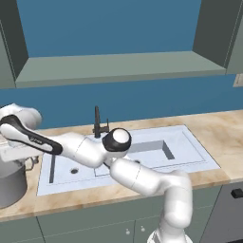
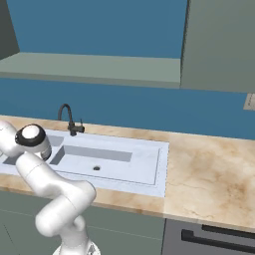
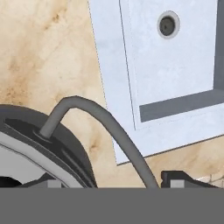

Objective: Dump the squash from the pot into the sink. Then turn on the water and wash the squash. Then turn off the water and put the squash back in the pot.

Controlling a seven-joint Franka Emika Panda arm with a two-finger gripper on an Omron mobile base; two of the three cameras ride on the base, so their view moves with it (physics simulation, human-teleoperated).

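The grey pot (image 1: 9, 187) stands on the counter at the far left, beside the sink (image 1: 199, 156). My arm reaches left across the sink, with the gripper (image 1: 21, 159) right over the pot's near rim. In the hand view the pot's dark rim (image 3: 65, 144) fills the lower left and its dark loop handle (image 3: 109, 124) arcs down between my two fingertips. The gripper (image 3: 113, 183) stands open astride that handle, the right fingertip (image 3: 183, 179) close to it. The squash is hidden. The pale sink (image 3: 109, 65) lies just past the handle, one round drain (image 3: 168, 25) showing.
A dark faucet (image 1: 97, 123) (image 2: 69, 119) rises behind the sink (image 2: 149, 169). Marbled counter (image 2: 209, 174) stretches to the right of the sink. A grey shelf and cabinets hang above the blue wall. A dark oven front (image 1: 232, 209) sits below the counter at right.
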